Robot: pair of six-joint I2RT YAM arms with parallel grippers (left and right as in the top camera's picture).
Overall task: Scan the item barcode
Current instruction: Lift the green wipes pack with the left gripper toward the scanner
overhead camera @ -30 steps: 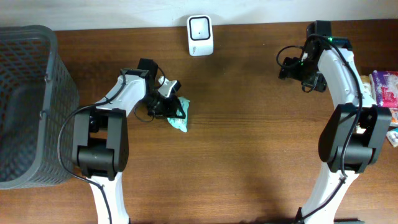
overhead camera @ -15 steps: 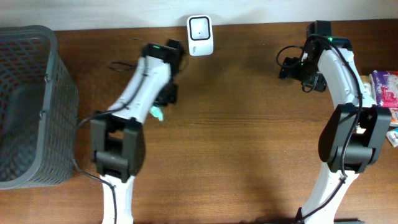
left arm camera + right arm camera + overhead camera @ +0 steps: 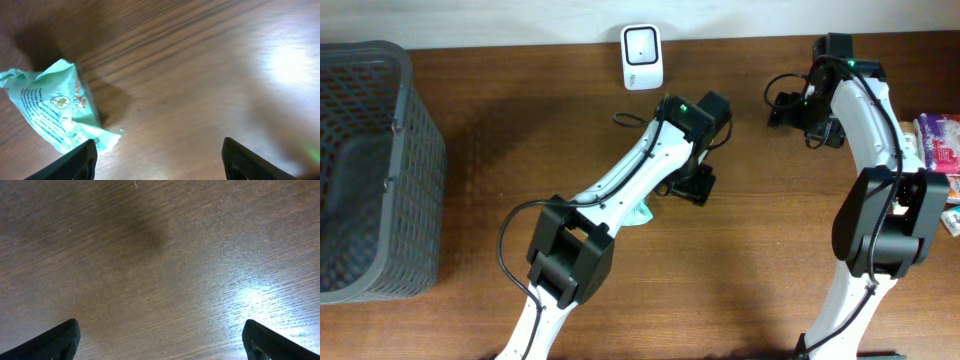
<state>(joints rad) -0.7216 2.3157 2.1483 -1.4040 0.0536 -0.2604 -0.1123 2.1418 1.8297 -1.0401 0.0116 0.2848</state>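
Wooden table [image 3: 760,260] fills the frame; grey basket [image 3: 370,170] far left; left gripper [image 3: 159,156], centre, open and empty; right gripper [image 3: 160,341], upper right, open; white scanner [image 3: 642,56] top centre; green packet [image 3: 55,110] lies on the table beside the left gripper.

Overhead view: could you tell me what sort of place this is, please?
Likely a mock checkout: a white scanner-like unit, a grey mesh basket and a green packet on a wooden table.

packet [image 3: 50,110]: mint green, dark-blue print, red marks | tabletop [image 3: 750,270]: brown — streaked wood grain | basket [image 3: 370,170]: dark grey mesh | scanner [image 3: 642,56]: white, grey window | my left pincer [image 3: 159,165]: black fingers
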